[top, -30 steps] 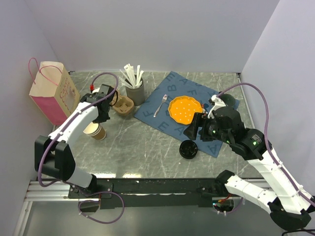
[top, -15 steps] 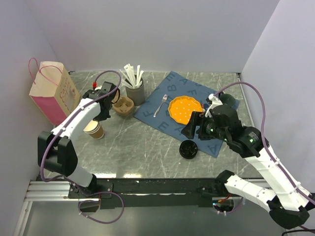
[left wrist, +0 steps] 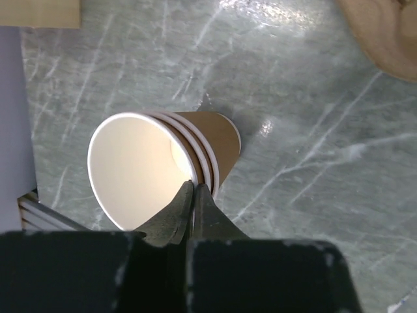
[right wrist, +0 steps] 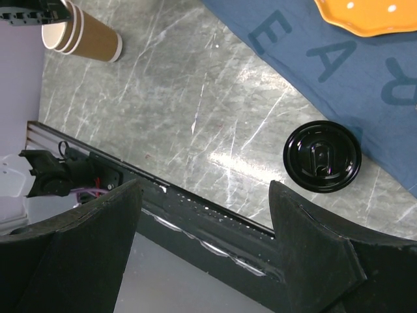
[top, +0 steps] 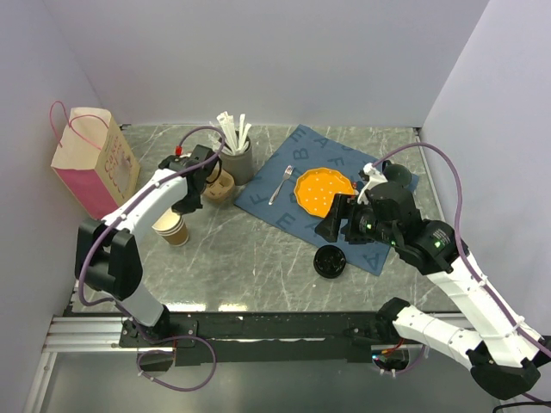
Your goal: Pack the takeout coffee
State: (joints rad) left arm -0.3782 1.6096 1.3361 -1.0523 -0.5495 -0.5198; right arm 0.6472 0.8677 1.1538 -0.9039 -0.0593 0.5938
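Nearest me, the takeout coffee [top: 330, 261] stands at the near rim of the blue cloth [top: 297, 222], 6 o'clock from the orange plate [top: 323, 189]. From above I see only its black top. My right gripper [right wrist: 203, 190] hangs in the air near it, fingers wide apart w/ nothing between them. Over at 9 o'clock my left gripper [left wrist: 193, 190] is pinched shut on the rim of the lidless cup stack [left wrist: 163, 169]. Farther back, abt 10 o'clock, is the paper bag [top: 90, 159].
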